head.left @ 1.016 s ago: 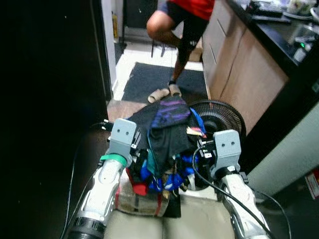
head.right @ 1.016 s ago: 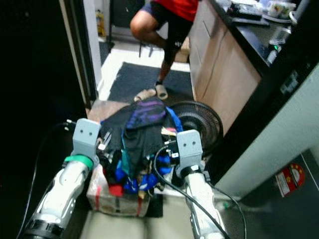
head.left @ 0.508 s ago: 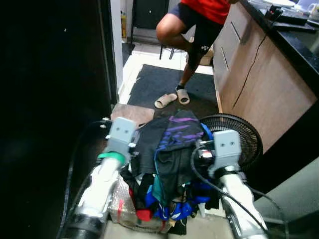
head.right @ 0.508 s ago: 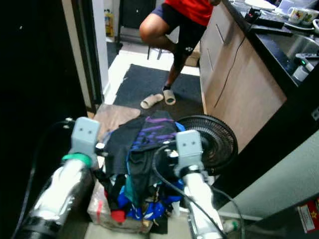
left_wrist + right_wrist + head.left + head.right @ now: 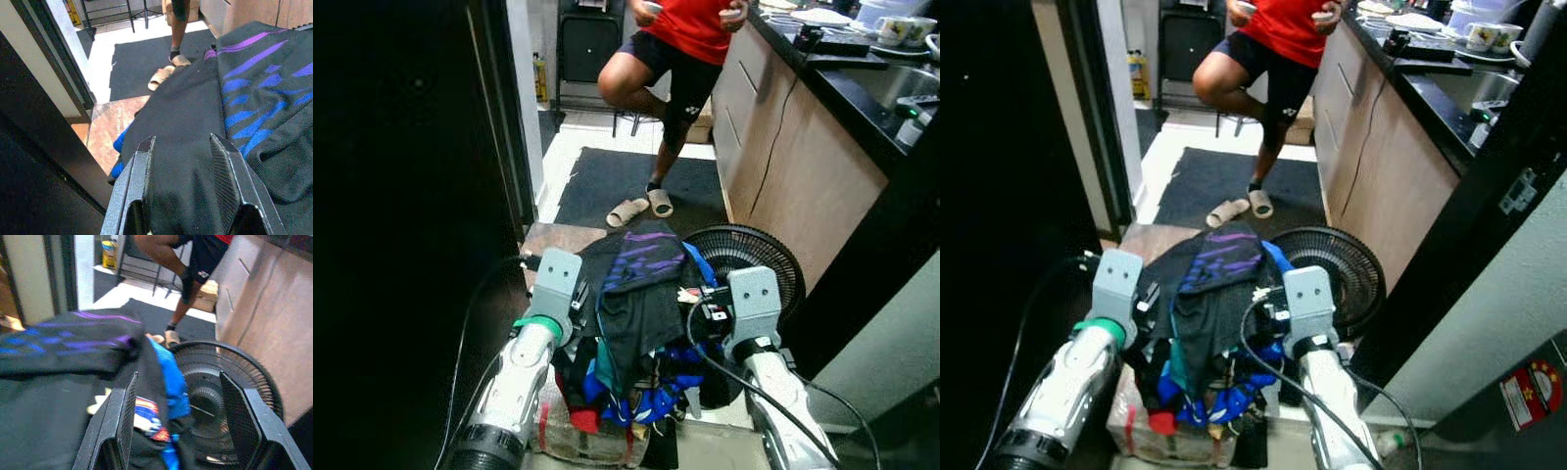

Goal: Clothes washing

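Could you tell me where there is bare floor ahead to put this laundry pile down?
The dark mat is bare on its left half; slippers and a person's leg take its right. The fan crowds the cabinet side. Both grippers flank the clothes pile.

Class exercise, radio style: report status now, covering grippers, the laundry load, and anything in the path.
Left gripper and right gripper open, flanking the clothes pile. Pile heaped between the arms. Ahead: floor fan, slippers, person standing on the mat.
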Tool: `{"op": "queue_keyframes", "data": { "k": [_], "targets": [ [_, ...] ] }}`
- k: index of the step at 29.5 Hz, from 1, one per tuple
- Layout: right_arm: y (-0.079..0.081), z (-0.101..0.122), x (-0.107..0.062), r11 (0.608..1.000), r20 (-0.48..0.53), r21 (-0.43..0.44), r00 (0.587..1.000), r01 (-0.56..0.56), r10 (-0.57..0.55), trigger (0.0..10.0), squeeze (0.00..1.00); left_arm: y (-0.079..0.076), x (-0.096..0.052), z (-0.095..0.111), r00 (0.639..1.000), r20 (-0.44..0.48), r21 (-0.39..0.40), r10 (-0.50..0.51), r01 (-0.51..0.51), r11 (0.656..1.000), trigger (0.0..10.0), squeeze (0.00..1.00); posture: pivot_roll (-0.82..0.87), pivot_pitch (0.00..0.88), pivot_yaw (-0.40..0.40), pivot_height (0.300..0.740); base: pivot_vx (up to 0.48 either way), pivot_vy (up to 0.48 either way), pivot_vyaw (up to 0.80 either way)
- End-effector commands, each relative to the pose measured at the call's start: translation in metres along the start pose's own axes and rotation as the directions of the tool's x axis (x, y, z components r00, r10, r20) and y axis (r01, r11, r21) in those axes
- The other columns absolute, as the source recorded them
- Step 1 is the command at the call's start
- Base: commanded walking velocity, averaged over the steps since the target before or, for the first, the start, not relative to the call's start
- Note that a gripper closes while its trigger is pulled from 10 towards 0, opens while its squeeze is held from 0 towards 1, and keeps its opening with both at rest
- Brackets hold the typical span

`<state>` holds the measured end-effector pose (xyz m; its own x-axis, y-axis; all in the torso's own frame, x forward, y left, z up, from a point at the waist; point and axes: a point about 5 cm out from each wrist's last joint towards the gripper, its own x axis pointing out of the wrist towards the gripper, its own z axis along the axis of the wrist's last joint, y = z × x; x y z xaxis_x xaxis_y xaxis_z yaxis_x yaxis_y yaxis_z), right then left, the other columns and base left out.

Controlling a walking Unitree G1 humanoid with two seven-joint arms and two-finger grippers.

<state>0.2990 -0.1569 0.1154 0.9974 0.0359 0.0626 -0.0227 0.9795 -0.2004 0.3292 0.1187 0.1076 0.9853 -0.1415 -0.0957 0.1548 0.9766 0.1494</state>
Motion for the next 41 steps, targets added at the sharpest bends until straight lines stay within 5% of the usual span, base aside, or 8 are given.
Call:
{"op": "queue_keyframes", "data": {
  "k": [1,8,23,29,30,33,34,41],
  "targets": [
    [-0.008,-0.003,0.002,1.000,-0.003,-0.003,1.000,0.026,-0.026,10.0,0.00,0.002,-0.001,-0.005,1.000,-0.018,-0.019,0.007,-0.007,1.000,10.0,0.00,-0.01,0.005,0.029,0.740,0.000,0.000,0.00],
    [-0.024,-0.002,0.004,0.997,0.000,-0.020,0.998,0.071,-0.071,10.0,0.00,0.000,0.003,-0.001,1.000,-0.020,-0.045,-0.005,0.004,0.999,10.0,0.00,-0.02,0.016,0.044,0.740,0.000,0.000,0.00],
    [-0.053,0.004,0.016,0.984,0.024,-0.077,0.986,0.164,-0.162,10.0,0.00,-0.080,0.035,0.039,0.962,-0.023,0.103,-0.270,0.271,0.957,10.0,0.00,-0.06,0.056,0.115,0.740,0.000,0.000,0.00],
    [-0.057,0.004,0.014,0.980,0.028,-0.078,0.983,0.183,-0.181,10.0,0.00,-0.093,0.038,0.047,0.954,-0.038,0.098,-0.297,0.300,0.949,10.0,0.00,-0.07,0.075,0.125,0.740,0.000,0.000,0.00],
    [-0.057,0.004,0.013,0.980,0.028,-0.078,0.983,0.184,-0.182,10.0,0.00,-0.094,0.039,0.050,0.954,-0.040,0.089,-0.297,0.300,0.950,10.0,0.38,-0.06,0.082,0.126,0.740,0.000,0.000,0.00],
    [-0.056,0.002,0.012,0.980,0.025,-0.078,0.984,0.180,-0.179,10.0,0.00,-0.091,0.041,0.051,0.957,-0.045,0.086,-0.286,0.289,0.954,10.0,0.41,-0.06,0.085,0.126,0.740,0.000,0.000,0.00],
    [-0.053,0.001,0.011,0.982,0.020,-0.075,0.985,0.173,-0.172,10.0,0.00,-0.082,0.043,0.049,0.964,-0.053,0.082,-0.260,0.264,0.961,10.0,1.00,-0.05,0.091,0.120,0.740,0.000,0.000,0.00],
    [-0.034,0.001,0.018,0.992,0.021,-0.054,0.993,0.114,-0.113,10.0,0.00,-0.045,0.048,0.038,0.985,-0.080,0.075,-0.152,0.158,0.985,10.0,1.00,-0.02,0.096,0.102,0.740,0.000,0.000,0.00]
  ]
}}
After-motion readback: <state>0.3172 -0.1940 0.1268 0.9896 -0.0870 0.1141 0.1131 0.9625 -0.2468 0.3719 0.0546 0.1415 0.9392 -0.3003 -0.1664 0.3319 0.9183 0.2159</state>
